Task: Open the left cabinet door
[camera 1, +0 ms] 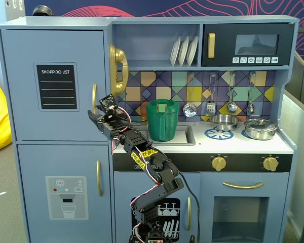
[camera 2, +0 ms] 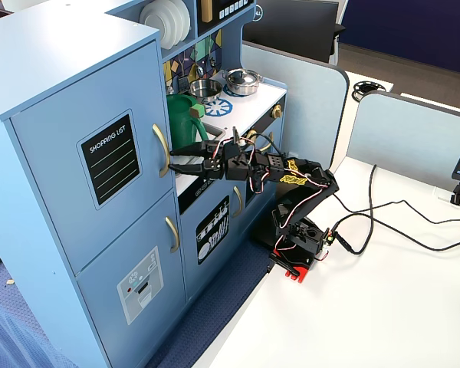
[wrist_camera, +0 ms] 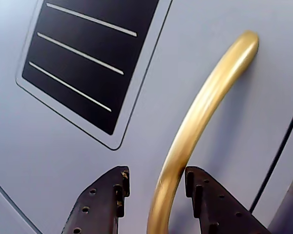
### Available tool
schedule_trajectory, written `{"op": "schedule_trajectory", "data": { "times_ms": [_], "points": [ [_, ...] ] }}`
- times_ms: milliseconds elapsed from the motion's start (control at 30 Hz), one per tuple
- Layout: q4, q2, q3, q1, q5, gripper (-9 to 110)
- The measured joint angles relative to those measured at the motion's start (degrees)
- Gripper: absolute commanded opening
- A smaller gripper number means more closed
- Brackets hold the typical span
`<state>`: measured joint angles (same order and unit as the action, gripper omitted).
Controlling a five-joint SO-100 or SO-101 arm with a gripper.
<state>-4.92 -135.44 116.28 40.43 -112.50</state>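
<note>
The left cabinet door, with its black chalkboard panel, sits flush and closed directly ahead of the pincer. Its gold handle runs between the two dark fingers, which stand spread on either side of the bar, not clamped. Behind the pincer stands a green pitcher; the arm's base rests on the white desk.

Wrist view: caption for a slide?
Open jaws straddle the gold handle of the closed left cabinet door, not yet clamped.
</note>
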Motion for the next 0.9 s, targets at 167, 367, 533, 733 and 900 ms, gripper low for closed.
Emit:
{"op": "schedule_trajectory", "data": {
  "times_ms": [167,367,533,733,900],
  "points": [
    [2.1,4.2,-0.4,2.1,-0.9,5],
    [3.3,6.4,-2.2,5.4,-2.6,5],
    [3.4,5.3,-2.2,9.5,-7.0,5],
    [3.6,1.0,0.9,16.7,-13.4,5],
    [4.3,-2.7,5.2,19.3,-17.0,5]
  ]
}}
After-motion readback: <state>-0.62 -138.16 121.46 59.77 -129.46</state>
